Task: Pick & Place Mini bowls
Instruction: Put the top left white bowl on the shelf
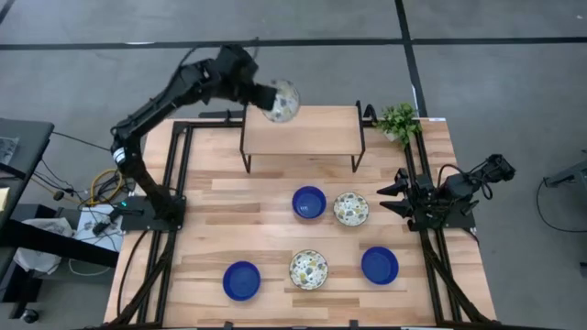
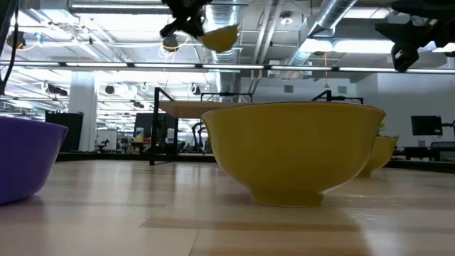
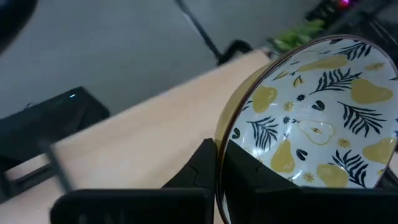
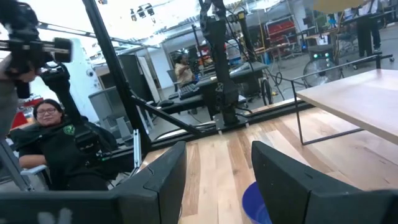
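Left gripper [image 1: 266, 95] pinches the rim of a patterned bowl [image 1: 282, 100], held tilted in the air over the left end of the small raised shelf [image 1: 303, 131] at the table's far side; the wrist view shows one finger [image 3: 198, 168] either side of the rim. Right gripper [image 1: 389, 197] waits at the table's right edge, jaws apart, nothing between them. On the table [image 1: 211, 220]: blue bowl [image 1: 309, 203] just beside a patterned bowl [image 1: 350, 209] mid-table; blue [image 1: 241, 280], patterned [image 1: 309, 269] and blue [image 1: 379, 265] bowls along the near row.
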`<state>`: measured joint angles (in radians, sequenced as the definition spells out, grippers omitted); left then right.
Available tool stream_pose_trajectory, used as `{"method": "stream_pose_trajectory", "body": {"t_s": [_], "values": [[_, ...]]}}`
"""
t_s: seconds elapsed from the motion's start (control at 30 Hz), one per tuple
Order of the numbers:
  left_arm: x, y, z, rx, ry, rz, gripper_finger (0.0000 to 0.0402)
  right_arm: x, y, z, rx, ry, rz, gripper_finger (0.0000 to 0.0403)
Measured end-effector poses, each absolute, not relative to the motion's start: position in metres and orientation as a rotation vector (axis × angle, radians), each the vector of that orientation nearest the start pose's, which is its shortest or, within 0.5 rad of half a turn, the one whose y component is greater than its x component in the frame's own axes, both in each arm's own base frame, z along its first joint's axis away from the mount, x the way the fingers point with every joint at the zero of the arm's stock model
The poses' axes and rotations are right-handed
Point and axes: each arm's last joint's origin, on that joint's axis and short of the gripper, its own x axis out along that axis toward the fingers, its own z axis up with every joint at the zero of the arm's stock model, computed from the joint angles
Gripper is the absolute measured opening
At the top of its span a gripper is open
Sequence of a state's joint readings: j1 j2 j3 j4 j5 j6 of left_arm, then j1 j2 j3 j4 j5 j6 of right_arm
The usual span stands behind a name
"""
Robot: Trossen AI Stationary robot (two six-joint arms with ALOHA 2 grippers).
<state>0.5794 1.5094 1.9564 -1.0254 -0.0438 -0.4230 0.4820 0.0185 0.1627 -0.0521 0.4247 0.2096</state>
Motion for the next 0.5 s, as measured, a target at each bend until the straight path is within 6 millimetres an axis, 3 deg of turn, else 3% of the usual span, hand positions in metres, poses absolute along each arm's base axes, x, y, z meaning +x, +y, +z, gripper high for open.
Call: {"method": "stream_pose_trajectory", "body": {"t_s": [0.17, 0.5], "values": [[0.224, 0.182, 0.463, -0.647, 0.47, 0.772, 0.001, 0.08, 0.028, 0.212, 0.25, -0.076, 0.069, 0.017], [0.252, 0.21, 0.412, -0.816, 0.732, 0.708, 0.001, 0.08, 0.028, 0.212, 0.249, -0.076, 0.069, 0.017]]}}
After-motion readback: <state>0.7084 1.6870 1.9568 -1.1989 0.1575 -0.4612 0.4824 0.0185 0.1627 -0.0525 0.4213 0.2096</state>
